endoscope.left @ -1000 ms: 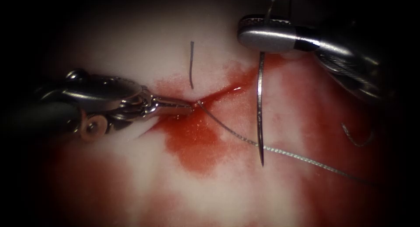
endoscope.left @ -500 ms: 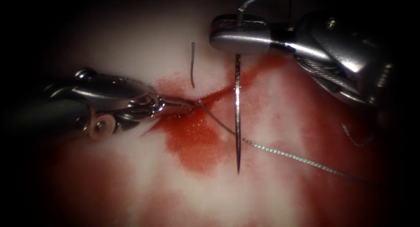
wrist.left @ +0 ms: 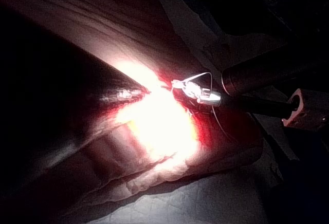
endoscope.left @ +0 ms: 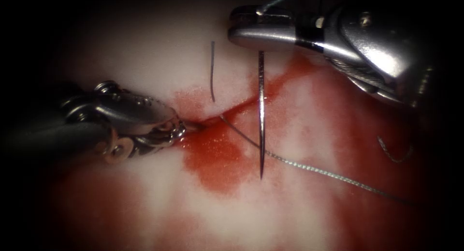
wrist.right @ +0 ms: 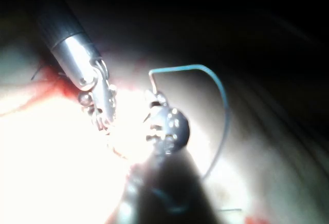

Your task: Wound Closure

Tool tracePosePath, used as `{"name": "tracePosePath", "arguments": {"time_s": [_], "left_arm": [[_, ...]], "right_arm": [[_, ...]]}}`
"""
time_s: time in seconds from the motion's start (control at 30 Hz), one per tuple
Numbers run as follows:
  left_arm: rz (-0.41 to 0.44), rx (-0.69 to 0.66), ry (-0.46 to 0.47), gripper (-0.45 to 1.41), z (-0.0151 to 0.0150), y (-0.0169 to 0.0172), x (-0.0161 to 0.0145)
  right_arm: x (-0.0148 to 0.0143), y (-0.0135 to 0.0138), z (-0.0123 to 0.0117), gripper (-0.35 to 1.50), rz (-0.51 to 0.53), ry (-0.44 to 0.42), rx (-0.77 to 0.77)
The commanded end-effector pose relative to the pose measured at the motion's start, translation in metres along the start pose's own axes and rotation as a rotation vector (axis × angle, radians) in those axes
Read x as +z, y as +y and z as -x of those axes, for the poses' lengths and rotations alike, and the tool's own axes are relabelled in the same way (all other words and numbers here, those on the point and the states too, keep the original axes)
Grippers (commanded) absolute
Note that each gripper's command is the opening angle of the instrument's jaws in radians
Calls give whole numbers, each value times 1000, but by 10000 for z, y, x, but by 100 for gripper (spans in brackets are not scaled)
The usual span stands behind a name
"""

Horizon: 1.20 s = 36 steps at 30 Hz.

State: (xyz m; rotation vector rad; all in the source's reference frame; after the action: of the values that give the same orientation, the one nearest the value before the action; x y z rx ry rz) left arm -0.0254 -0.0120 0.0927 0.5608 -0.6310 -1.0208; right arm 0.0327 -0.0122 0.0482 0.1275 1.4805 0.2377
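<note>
The right tool [endoscope.left: 241, 31] entered from the right of the endoscope view with its jaws clamped on the needle [endoscope.left: 261, 115] near the thread end of its curve. The needle hung free of the tissue [endoscope.left: 145, 52], its point directed down over pale tissue just right of the red fluid below the cut [endoscope.left: 232, 108]. The thread [endoscope.left: 319, 171] ran from the cut across the tissue toward the right, passing behind the needle's lower part; a further length left the needle's swaged end above the right tool. The left tool [endoscope.left: 191, 127] lay left of the cut, its tips at the wound edge in the fluid; whether its jaws held anything could not be determined. A cut end of thread [endoscope.left: 212, 72] lay on the tissue above the cut, and another [endoscope.left: 394, 154] lay well to the right.
</note>
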Motion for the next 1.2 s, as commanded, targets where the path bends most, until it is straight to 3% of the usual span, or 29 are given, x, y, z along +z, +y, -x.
{"name": "tracePosePath", "arguments": {"time_s": [0.03, 0.13, 0.3, 0.43, 0.5, 0.63, 0.93, 1.03, 1.2], "left_arm": [[-10, -18, -3, -45, 11, -1, 1], [-38, -73, 26, -45, 8, -3, 3], [-189, -137, -16, -45, 15, -12, 3], [-215, -147, -38, -45, 22, -16, -2], [-221, -153, -56, -45, 26, -19, -5], [-209, -139, -75, -45, 32, -22, -10], [-196, -112, -90, -45, 33, -28, -7], [-201, -106, -83, -45, 32, -32, -4], [-203, -100, -81, -45, 31, -34, -4]], "right_arm": [[7, 13, -7, -35, 0, 5, -12], [2, 21, -7, -35, 1, 5, -9], [-5, 39, -12, -35, 64, -14, -79], [1, 40, -11, -35, 58, -3, -181], [9, 41, -11, -35, 1, 79, -263], [25, 45, -12, -35, -70, 130, -312], [47, 65, -24, -35, -148, 180, -302], [46, 61, -25, -35, -182, 203, -326], [47, 54, -24, -35, -152, 190, -373]]}}
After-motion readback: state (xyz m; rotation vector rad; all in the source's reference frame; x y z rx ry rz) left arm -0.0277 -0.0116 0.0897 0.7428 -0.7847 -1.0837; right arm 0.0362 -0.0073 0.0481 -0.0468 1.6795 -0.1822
